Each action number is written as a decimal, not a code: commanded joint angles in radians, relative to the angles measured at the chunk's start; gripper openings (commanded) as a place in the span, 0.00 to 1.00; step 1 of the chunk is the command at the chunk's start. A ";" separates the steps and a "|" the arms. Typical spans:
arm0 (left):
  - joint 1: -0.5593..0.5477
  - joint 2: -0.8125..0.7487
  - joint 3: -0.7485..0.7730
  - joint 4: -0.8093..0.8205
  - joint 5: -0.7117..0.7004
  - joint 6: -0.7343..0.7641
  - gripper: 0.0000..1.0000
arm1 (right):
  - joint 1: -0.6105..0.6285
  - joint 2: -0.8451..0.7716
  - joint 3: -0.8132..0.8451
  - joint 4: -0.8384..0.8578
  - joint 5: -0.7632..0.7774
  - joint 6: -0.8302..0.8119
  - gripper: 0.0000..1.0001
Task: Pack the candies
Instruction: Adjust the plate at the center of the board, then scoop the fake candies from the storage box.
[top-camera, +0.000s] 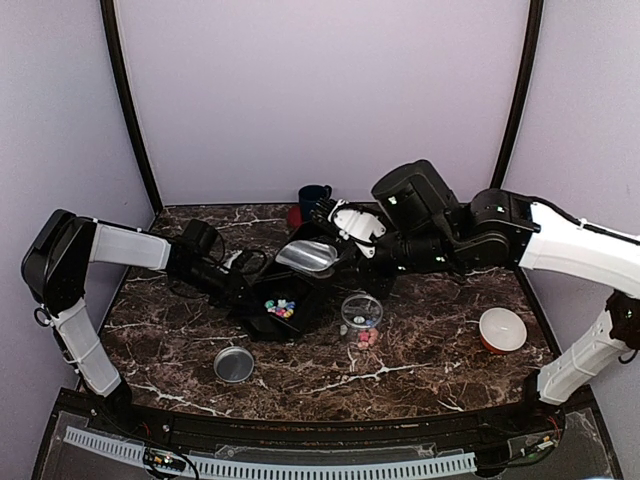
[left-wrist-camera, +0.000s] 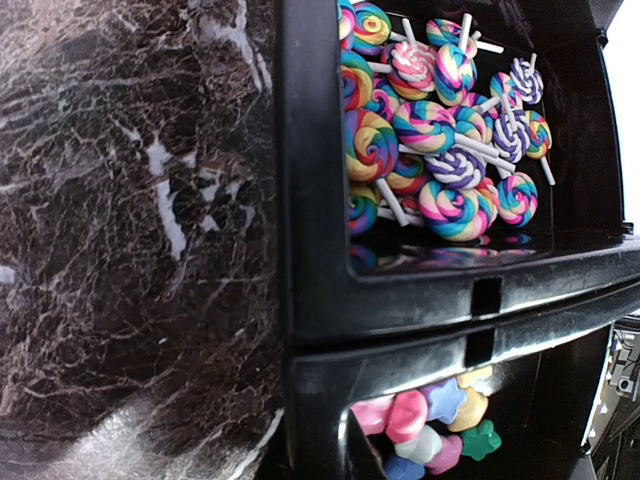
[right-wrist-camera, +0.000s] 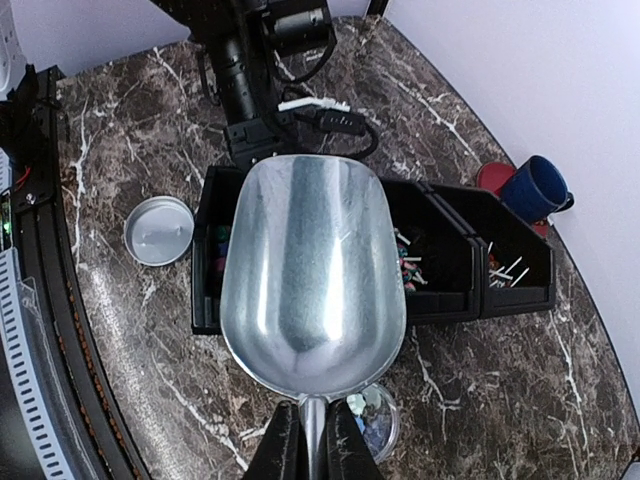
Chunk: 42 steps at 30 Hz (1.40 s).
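Small pink, blue, yellow and green candies (left-wrist-camera: 430, 425) lie in a black bin (top-camera: 262, 318), also seen from above (top-camera: 281, 306). Swirled lollipops with pale sticks (left-wrist-camera: 440, 130) fill the neighbouring bin (left-wrist-camera: 320, 290). My left gripper (top-camera: 243, 285) is at the candy bin's left wall and seems shut on it; its fingers are mostly hidden. My right gripper (right-wrist-camera: 313, 440) is shut on the handle of an empty metal scoop (right-wrist-camera: 310, 270), held above the bins (top-camera: 305, 258). A clear jar (top-camera: 361, 312) holding a few candies stands just right of the bin and shows under the scoop's handle (right-wrist-camera: 378, 420).
The jar's round metal lid (top-camera: 233, 363) lies on the marble table in front of the bin. A white and orange bowl (top-camera: 502, 330) sits at the right. A blue mug (top-camera: 313, 197) stands at the back beside something red. A third bin (right-wrist-camera: 515, 265) holds a few sticks.
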 joint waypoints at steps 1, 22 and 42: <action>0.005 -0.101 0.042 0.110 0.084 0.042 0.00 | 0.007 0.071 0.087 -0.132 -0.012 -0.007 0.00; -0.041 -0.154 0.137 -0.149 -0.422 0.205 0.00 | 0.034 0.465 0.384 -0.406 0.089 -0.105 0.00; -0.088 -0.196 0.135 -0.137 -0.504 0.233 0.00 | 0.064 0.818 0.717 -0.485 0.147 -0.208 0.00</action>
